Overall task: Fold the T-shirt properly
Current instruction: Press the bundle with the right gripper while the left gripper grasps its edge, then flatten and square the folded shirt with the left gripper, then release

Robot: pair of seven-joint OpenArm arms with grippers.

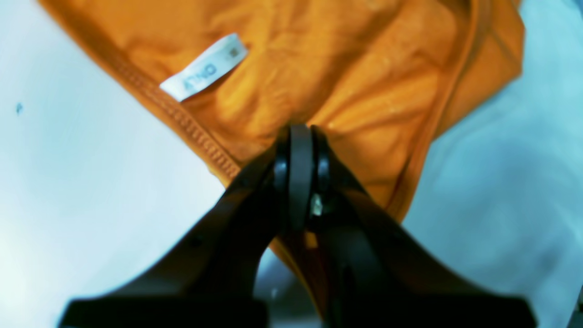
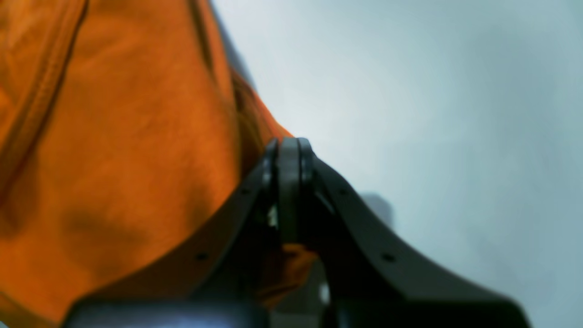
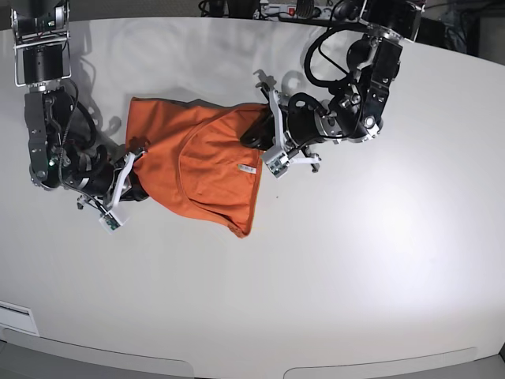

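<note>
The orange T-shirt (image 3: 197, 162) is held up, bunched and partly folded, above the white table (image 3: 355, 260), left of centre. Its white tag (image 3: 247, 168) faces up, and it also shows in the left wrist view (image 1: 205, 68). My left gripper (image 3: 255, 131) is at the shirt's right edge. In the left wrist view it (image 1: 300, 133) is shut on the orange fabric (image 1: 364, 77) beside a stitched hem. My right gripper (image 3: 137, 160) is at the shirt's left edge. In the right wrist view it (image 2: 289, 145) is shut, with the shirt's cloth (image 2: 114, 159) caught between the fingers.
Cables and equipment (image 3: 292, 9) sit along the table's far edge. The right arm's column (image 3: 41, 55) stands at the far left. A white label (image 3: 16, 317) is at the front left edge. Bare tabletop lies right of and in front of the shirt.
</note>
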